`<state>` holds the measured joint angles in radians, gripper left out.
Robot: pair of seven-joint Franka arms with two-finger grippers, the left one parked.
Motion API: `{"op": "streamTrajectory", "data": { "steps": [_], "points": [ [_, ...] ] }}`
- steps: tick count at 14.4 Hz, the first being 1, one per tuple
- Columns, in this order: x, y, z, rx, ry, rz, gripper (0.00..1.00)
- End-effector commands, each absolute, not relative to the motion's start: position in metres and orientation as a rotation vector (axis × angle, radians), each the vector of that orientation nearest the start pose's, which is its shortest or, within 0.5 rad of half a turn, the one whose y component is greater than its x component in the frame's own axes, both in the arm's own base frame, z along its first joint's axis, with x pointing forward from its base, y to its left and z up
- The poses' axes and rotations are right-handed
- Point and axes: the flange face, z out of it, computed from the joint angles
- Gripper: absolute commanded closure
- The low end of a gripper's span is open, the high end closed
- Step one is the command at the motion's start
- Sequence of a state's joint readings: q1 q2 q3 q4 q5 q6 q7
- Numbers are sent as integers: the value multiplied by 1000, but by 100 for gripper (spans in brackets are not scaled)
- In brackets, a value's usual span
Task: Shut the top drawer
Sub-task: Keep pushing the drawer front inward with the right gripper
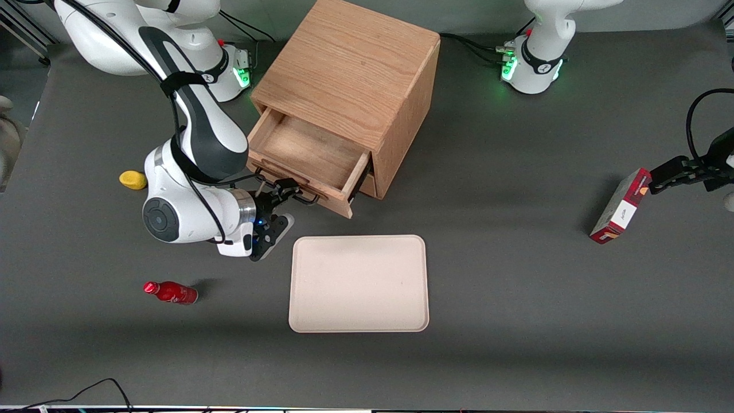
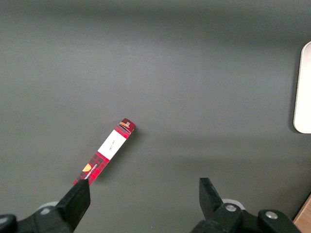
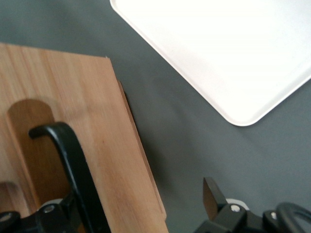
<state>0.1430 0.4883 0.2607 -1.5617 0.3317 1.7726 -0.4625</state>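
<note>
The light oak cabinet [image 1: 350, 63] stands on the grey table. Its top drawer [image 1: 309, 150] is pulled out, and its wooden inside is bare. The black wire handle [image 1: 307, 201] sits on the drawer front, which faces the front camera. My right gripper [image 1: 279, 193] is at the drawer front, by the handle. In the right wrist view the gripper [image 3: 143, 199] is open: one finger is beside the handle [image 3: 73, 155], the other finger [image 3: 211, 194] is over the table, and the drawer front's edge [image 3: 116, 145] lies between them. The lower drawer is mostly hidden under the open one.
A cream tray [image 1: 358, 284] lies nearer the front camera than the drawer; it also shows in the right wrist view [image 3: 233, 43]. A red bottle [image 1: 171, 292] and a yellow object [image 1: 133, 179] lie toward the working arm's end. A red box [image 1: 620, 206] stands toward the parked arm's end.
</note>
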Motion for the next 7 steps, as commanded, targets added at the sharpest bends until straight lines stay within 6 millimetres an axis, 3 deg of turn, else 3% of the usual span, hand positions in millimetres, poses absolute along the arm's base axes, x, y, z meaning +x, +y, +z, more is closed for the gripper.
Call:
{"op": "streamTrajectory", "data": {
  "steps": [1,7],
  "points": [
    [598,261,369,-2489,-1082,311,0],
    [587,270,368,-2477,-1089,355,0]
  ]
}}
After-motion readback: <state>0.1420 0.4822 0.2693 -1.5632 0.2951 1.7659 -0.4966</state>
